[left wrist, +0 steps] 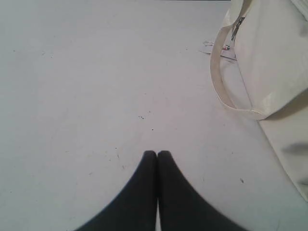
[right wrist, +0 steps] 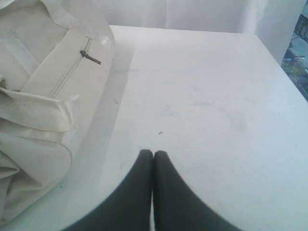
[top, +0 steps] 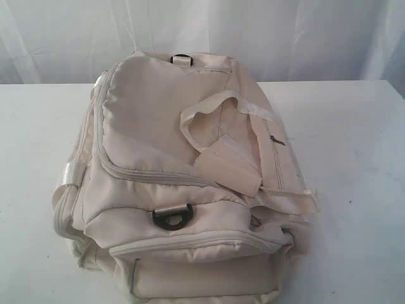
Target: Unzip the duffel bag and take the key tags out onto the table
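The cream-white duffel bag (top: pixel 177 183) lies zipped shut in the middle of the white table (top: pixel 38 158), its strap handles flopped across the top. A black D-ring (top: pixel 171 218) hangs at its near end. Neither arm shows in the exterior view. My left gripper (left wrist: pixel 157 154) is shut and empty over bare table, with the bag's side (left wrist: pixel 274 62) and a strap loop (left wrist: pixel 221 91) off to one side. My right gripper (right wrist: pixel 153 154) is also shut and empty beside the bag (right wrist: pixel 43 91), whose side zipper pull (right wrist: pixel 90 57) shows. The key tags are hidden.
A small paper tag with a string (left wrist: pixel 221 48) lies on the table by the bag. A white curtain (top: pixel 285 38) hangs behind the table. The table's far edge (right wrist: pixel 192 30) and side edge show in the right wrist view.
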Tool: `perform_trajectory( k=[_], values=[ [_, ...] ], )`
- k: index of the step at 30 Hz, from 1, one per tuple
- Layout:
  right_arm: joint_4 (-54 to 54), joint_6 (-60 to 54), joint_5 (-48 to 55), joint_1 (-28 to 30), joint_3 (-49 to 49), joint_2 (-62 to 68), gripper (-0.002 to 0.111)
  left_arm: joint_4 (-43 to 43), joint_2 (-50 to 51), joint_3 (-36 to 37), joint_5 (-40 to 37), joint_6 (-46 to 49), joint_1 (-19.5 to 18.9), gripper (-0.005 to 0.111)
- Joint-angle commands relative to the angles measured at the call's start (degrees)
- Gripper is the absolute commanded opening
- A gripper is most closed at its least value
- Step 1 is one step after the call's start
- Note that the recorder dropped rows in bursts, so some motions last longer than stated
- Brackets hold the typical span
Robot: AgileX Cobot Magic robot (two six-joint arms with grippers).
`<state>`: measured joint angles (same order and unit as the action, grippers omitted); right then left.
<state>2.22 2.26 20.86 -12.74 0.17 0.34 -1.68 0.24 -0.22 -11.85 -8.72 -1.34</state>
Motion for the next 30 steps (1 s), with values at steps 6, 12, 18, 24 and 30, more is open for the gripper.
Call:
perform_trajectory(
  k=[6, 12, 18, 24, 30],
  values=[
    [0.1, 0.1, -1.0, -0.3, -0.2, -0.3, 0.000, -0.1, -0.2, 0.2, 0.2, 0.1, -0.1, 0.000],
    [0.2, 0.1, -1.0, -0.3, -0.2, -0.3, 0.000, -0.1, -0.2, 0.2, 0.2, 0.1, -0.1, 0.000],
    [0.2, 0.1, -1.0, -0.3, -0.2, -0.3, 0.000, -0.1, -0.2, 0.2, 1.2, 0.1, -0.1, 0.000],
    [0.2, 0.1, -1.6, -0.3, -0.2, -0.3, 0.000, -0.1, -0.2, 0.2, 13.5, 0.1, -0.1, 0.000],
    [0.2, 0.1, -1.6, -0.3, -0.2, -0.3, 0.000, -0.1, -0.2, 0.2, 35.3, 0.1, -0.1, 0.000]
  ],
)
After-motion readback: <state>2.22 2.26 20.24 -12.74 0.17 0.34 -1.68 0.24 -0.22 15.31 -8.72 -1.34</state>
